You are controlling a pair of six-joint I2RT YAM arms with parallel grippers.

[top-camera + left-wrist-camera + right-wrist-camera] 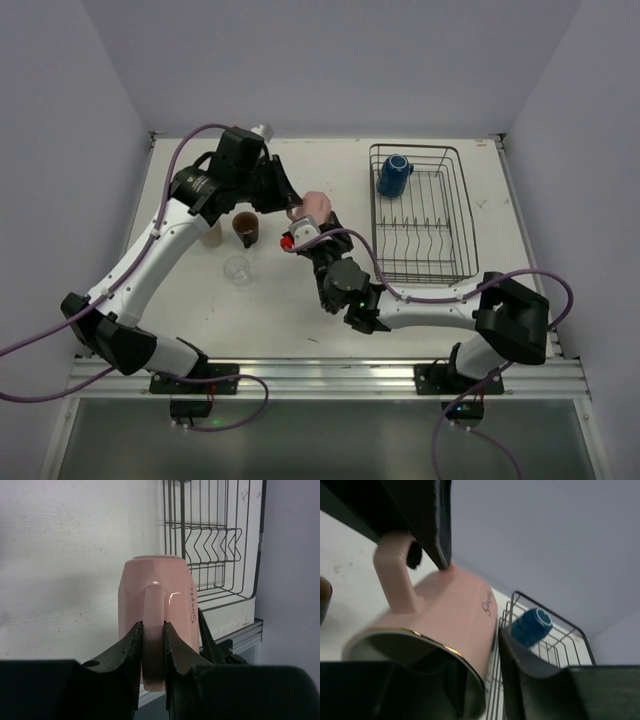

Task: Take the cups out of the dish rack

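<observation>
— Where's the pale pink cup (317,205) got to?

— Off the table (265,320), in the air just left of the dish rack (372,190), with both arms on it. The left gripper (152,630) is pinched narrow on the handle, one finger on each side.

— And the other arm?

— The right gripper (315,225) comes up from the near side of the rack, and its jaws stand either side of the cup's wall at the rim, one inside the mouth and one outside. From the right wrist view one finger lies against the wall beside the lettering. The other is in the cup's mouth, but I can't tell whether it really grips.

— Which way is the cup lying?

— Roughly on its side. The mouth faces the right gripper and the base points away toward the back wall. The handle sticks out toward the left gripper, so the two arms meet it across its long axis. I'd say it looks like a hand-over.

— Who should keep it?

— My guess is the right arm, though the dark brown mug (245,228) and the clear glass (238,270) stand farther left of the rack, on the left arm's side. One gripper must let go before the cup can be righted.

— Anything left in the rack?

— The blue mug (394,175), on its side in the rack's far left corner, on the right arm's side.
</observation>
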